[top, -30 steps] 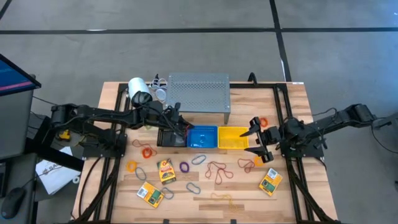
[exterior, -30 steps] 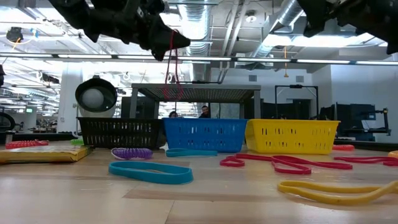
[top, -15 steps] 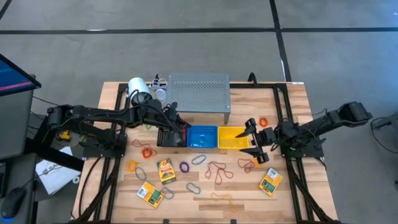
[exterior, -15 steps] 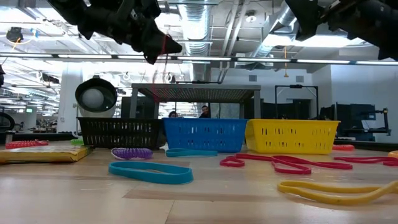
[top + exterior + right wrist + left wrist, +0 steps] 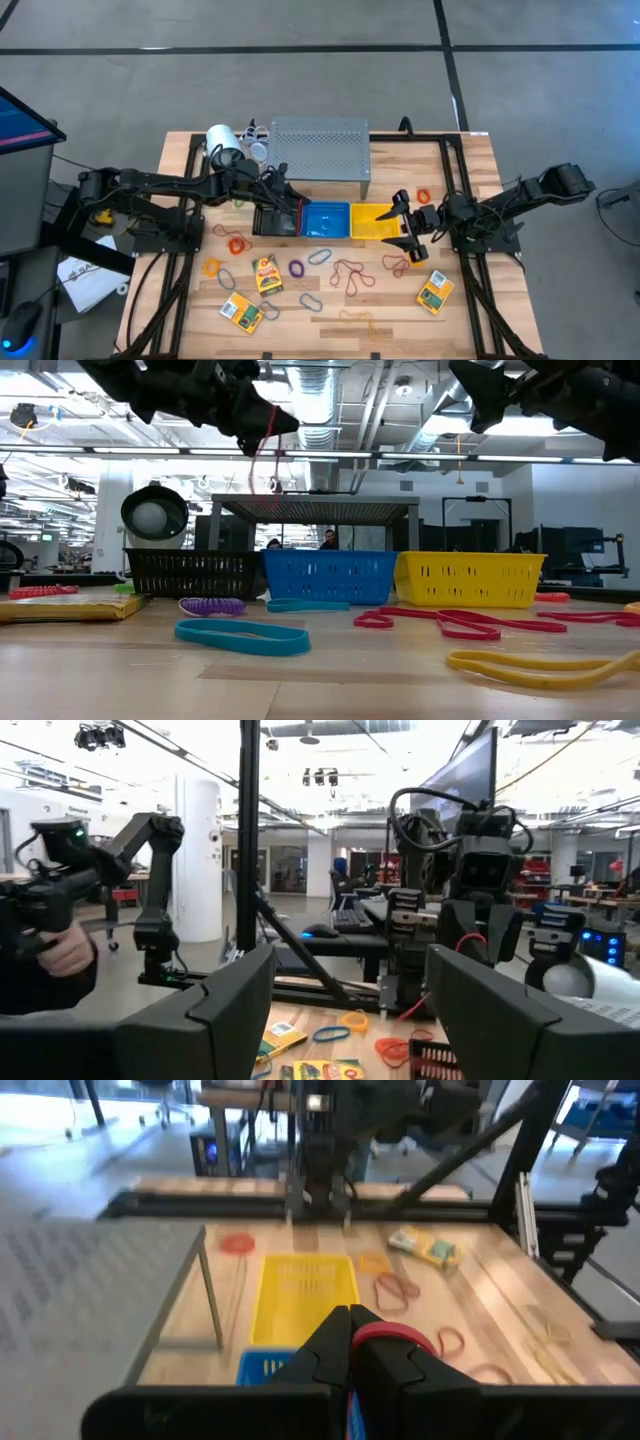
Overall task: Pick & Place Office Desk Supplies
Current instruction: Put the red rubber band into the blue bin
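Left hand (image 5: 291, 203) is up over the row of baskets, fingers pinched right together on a thin red band (image 5: 268, 452) that dangles from the tips in the low view. It hangs around the seam between the black basket (image 5: 268, 222) and the blue basket (image 5: 325, 221); which of the two it is truly over, I cannot tell. The wrist view shows red caught between the closed fingers (image 5: 385, 1342).

Right hand (image 5: 408, 226) hovers by the yellow basket's (image 5: 374, 222) far end, fingers partly open, holding nothing.

The rest of the supplies lie loose on the desk (image 5: 470, 300): red-brown loops (image 5: 350, 274), a purple band (image 5: 297, 268), blue rubber bands (image 5: 312, 300), yellow-and-green packs (image 5: 435, 292) toward the front edge (plenty left to sort, by the look of it).

To do this drop well, I'd say: centre the fingertips squarely over one basket, not the divider, since a limp band swings and can drape over a rim. Come down until the loop's lower end is inside the walls, let it hang quiet, then part the fingers fully. Thin rubber may cling to a pad, so lift straight up and check it fell.
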Action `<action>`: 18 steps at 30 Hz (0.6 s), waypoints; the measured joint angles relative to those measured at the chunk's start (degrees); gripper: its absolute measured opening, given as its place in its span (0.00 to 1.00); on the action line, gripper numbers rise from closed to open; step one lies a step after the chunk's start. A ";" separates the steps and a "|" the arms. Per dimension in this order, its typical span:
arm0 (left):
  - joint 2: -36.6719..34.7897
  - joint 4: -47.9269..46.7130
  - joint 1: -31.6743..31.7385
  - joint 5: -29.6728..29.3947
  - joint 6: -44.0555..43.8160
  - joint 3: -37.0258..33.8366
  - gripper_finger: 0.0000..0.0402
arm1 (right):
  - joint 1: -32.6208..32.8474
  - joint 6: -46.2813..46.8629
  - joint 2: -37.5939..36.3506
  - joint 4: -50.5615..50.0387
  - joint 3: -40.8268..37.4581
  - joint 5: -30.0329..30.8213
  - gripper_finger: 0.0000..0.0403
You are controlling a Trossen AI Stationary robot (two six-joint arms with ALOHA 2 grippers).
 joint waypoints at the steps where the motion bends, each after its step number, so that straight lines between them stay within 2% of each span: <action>1: 0.73 1.00 -0.08 -0.02 0.00 0.06 0.01 | -0.11 0.00 0.00 0.27 0.00 0.00 0.63; 7: 5.41 2.71 -0.10 -0.01 -0.02 1.28 0.01 | -0.30 0.00 0.00 0.32 0.00 0.00 0.63; 18: 14.80 2.60 -1.02 -0.02 -0.02 7.60 0.01 | -0.30 0.02 0.00 -0.41 0.00 0.00 0.63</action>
